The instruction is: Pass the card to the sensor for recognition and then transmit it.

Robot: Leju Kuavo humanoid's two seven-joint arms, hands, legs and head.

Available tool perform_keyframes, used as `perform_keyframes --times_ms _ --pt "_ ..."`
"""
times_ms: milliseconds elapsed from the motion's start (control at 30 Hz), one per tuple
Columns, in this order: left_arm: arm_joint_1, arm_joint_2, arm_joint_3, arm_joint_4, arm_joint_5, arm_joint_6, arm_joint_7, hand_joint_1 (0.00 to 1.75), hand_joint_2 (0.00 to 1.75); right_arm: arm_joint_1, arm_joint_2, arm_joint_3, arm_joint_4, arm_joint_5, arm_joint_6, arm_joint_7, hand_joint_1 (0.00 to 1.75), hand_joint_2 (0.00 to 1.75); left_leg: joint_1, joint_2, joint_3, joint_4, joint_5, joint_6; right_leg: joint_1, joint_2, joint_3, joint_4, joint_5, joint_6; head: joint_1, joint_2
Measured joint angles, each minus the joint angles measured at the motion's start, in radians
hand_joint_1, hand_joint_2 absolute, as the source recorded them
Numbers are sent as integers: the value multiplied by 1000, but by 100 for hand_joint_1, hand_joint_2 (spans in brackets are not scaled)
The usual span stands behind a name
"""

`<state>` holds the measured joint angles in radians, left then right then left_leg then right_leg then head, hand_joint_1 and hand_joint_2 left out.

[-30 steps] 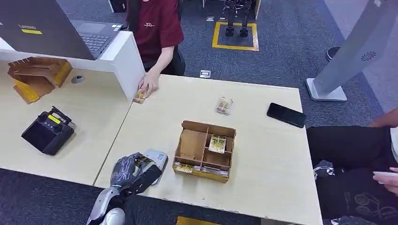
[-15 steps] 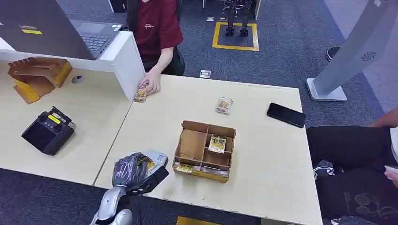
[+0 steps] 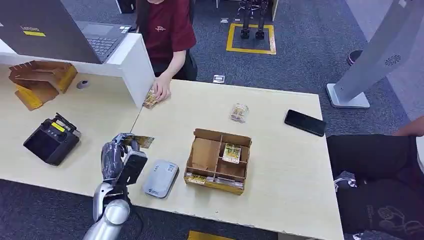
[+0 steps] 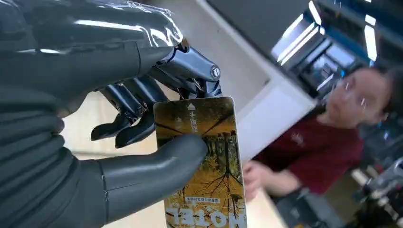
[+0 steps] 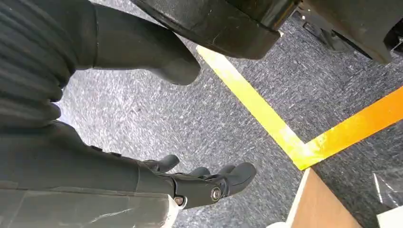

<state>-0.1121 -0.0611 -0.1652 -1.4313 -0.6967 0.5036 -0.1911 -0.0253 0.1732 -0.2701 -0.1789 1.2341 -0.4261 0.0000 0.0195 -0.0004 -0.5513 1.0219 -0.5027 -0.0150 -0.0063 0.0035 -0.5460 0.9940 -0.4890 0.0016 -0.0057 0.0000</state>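
Observation:
My left hand (image 3: pixel 117 155) is raised above the front left part of the table and pinches a yellow hotel card (image 3: pixel 142 141) between thumb and fingers. In the left wrist view the card (image 4: pixel 204 161) shows a golden tree picture, with the thumb (image 4: pixel 157 173) pressed on its face. The grey card sensor (image 3: pixel 161 178) lies flat on the table, just to the right of the hand and nearer the front edge. My right hand (image 5: pixel 190 183) hangs over the grey carpet, fingers apart and holding nothing.
A wooden compartment box (image 3: pixel 218 161) with cards stands right of the sensor. A person in a red shirt (image 3: pixel 167 30) rests a hand (image 3: pixel 161 90) on cards at the far edge. A black controller (image 3: pixel 49 140) sits left; a phone (image 3: pixel 305 122) and card pack (image 3: pixel 239 112) lie far right.
My left hand has lifted off the sensor and swung left and away from the table's front edge, carrying the card with it. The sensor now lies uncovered.

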Motion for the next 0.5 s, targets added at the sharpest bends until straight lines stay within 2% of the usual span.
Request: perform_keyframes --times_ms 267,433,500 --pt "-151 1 63 5 226 -4 -89 175 175 -4 0 0 0 37 10 0 0 175 0 0 0 0 0 0 0 0 0 0 0 0 0 0" --pt "-235 3 88 54 212 44 -144 175 175 -9 0 0 0 62 25 1 0 175 0 0 0 0 0 0 0 1 0 0 0 0 0 0" --pt "-269 3 100 92 185 93 -168 175 175 -11 0 0 0 74 32 1 0 175 0 0 0 0 0 0 0 1 0 0 0 0 0 0"
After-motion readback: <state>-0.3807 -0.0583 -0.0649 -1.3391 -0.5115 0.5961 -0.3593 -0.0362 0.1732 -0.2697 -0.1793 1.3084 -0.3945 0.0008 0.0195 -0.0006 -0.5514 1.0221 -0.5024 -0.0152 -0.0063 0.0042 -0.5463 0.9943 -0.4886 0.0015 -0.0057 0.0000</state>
